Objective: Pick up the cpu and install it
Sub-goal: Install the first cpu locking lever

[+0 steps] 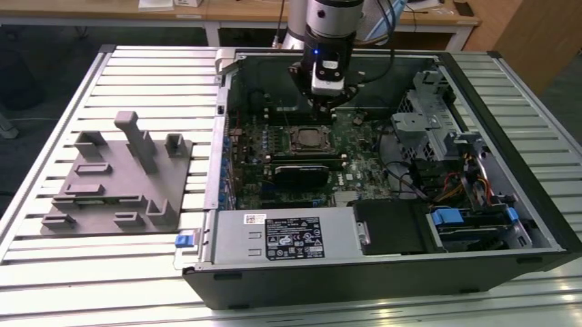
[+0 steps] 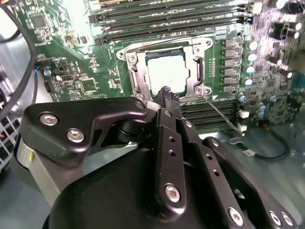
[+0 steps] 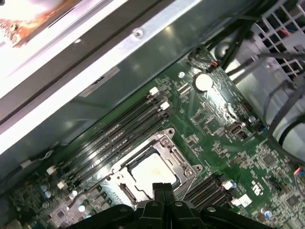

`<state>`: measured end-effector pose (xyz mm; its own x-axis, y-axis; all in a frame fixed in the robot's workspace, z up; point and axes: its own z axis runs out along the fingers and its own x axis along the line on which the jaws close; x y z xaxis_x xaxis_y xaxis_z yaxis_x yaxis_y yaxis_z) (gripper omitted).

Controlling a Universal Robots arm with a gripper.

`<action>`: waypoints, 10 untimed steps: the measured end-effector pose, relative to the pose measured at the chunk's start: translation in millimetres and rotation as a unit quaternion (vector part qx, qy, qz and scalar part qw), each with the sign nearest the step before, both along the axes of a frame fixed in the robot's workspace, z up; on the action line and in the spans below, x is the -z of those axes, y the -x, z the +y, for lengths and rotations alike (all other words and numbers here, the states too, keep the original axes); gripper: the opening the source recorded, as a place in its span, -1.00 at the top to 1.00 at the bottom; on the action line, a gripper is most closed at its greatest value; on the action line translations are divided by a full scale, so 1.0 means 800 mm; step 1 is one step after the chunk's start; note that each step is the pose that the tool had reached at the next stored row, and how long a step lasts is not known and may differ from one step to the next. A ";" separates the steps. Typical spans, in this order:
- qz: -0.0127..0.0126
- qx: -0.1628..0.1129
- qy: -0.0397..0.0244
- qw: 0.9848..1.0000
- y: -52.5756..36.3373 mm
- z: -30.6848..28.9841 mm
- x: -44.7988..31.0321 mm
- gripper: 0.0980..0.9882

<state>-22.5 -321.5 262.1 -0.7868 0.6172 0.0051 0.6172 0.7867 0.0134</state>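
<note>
Silvery-white cpu (image 2: 166, 74); green motherboard (image 2: 71, 71); black hand (image 2: 167, 95).

Exterior view: high, off the arm, looking down at a slant over the slatted worktop (image 1: 127, 272). Takes in the whole open computer case (image 1: 382, 272), the grey fixture block (image 1: 118, 180) on the exterior view's left, and the arm's lower end over the motherboard (image 1: 300, 163). Far enough to see the worktop edges.

Both wrist views: ride on the arm, close above the motherboard, each with the black hand (image 2: 166, 93) (image 3: 163, 188) in the foreground. Second wrist view looks down along the hand's linkage; first wrist view faces toward the case wall (image 3: 143, 57).

Shared by all three views: the CPU socket (image 1: 309, 138) (image 2: 167, 69) (image 3: 152, 167) and the memory slots (image 2: 162, 14) (image 3: 119, 129) beside it.
</note>
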 end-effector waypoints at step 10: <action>0.000 -0.079 0.000 0.997 0.000 0.0000 0.0000 0.98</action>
<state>-22.5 -321.5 262.1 -0.8738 0.4863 0.0051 0.4863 0.8737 0.0133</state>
